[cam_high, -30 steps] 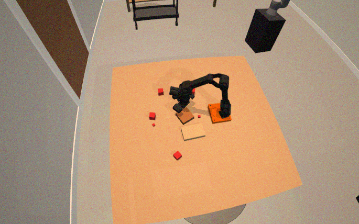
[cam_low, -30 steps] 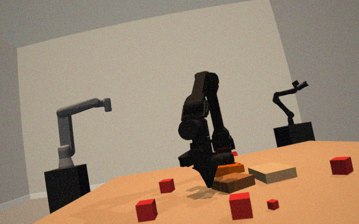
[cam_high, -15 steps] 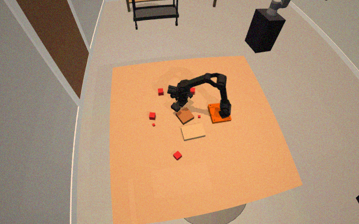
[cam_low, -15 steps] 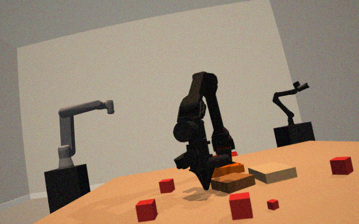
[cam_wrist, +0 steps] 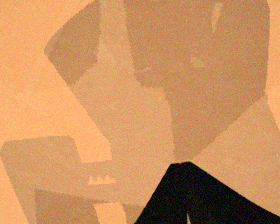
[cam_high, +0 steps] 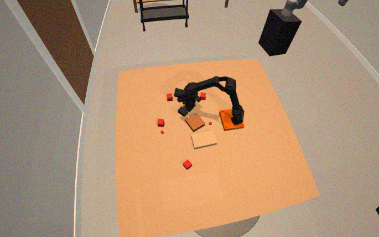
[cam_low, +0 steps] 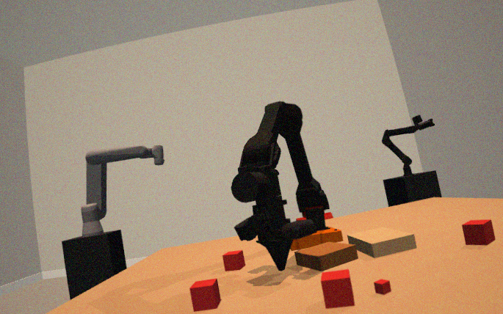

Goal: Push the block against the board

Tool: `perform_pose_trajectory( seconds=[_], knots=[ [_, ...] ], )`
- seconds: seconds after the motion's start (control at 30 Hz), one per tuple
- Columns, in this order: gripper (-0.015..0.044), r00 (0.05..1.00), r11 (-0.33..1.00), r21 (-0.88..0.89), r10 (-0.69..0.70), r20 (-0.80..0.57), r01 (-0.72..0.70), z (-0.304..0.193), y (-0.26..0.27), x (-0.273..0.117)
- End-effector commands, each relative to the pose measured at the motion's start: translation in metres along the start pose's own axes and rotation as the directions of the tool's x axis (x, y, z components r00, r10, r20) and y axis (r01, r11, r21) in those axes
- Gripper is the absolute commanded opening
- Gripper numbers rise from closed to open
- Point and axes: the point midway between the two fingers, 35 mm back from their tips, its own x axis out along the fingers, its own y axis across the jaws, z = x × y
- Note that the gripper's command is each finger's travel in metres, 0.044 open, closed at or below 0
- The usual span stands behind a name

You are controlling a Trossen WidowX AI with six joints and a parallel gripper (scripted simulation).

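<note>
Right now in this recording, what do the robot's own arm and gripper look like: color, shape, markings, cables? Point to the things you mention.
The arm is near-black all over, with slim links between bulky, rounded joints. The gripper (cam_high: 188, 107) (cam_low: 281, 268) (cam_wrist: 180, 172) is the same black; its fingers taper to a narrow, blunt tip. I can't make out any markings or cables in these dim views.
</note>
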Motion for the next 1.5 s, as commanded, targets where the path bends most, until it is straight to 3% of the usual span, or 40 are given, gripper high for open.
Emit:
perform_pose_trajectory(
  seconds=[0.0,0.07,0.2,0.47,0.63,0.8,0.97,1.47],
  knots=[
    [0.0,1.0,1.0,-0.003,-0.001,-0.003,0.001,0.006,-0.001,0.001],
    [0.0,1.0,1.0,0.0,0.0,0.0,0.0,0.003,0.0,-0.003],
    [0.0,1.0,1.0,-0.003,-0.001,-0.003,0.001,0.004,0.0,-0.051],
    [0.0,1.0,0.999,0.046,-0.002,-0.004,0.002,-0.004,-0.002,-0.054],
    [0.0,1.0,0.982,0.189,-0.002,-0.006,0.003,-0.028,-0.008,-0.053],
    [0.0,1.0,0.98,0.199,-0.002,-0.006,0.003,-0.028,-0.008,-0.05],
    [0.0,1.0,0.959,0.284,-0.002,-0.006,0.004,-0.029,-0.008,0.002],
    [0.0,1.0,0.959,0.284,-0.001,-0.007,0.003,-0.043,-0.001,0.001]
  ],
)
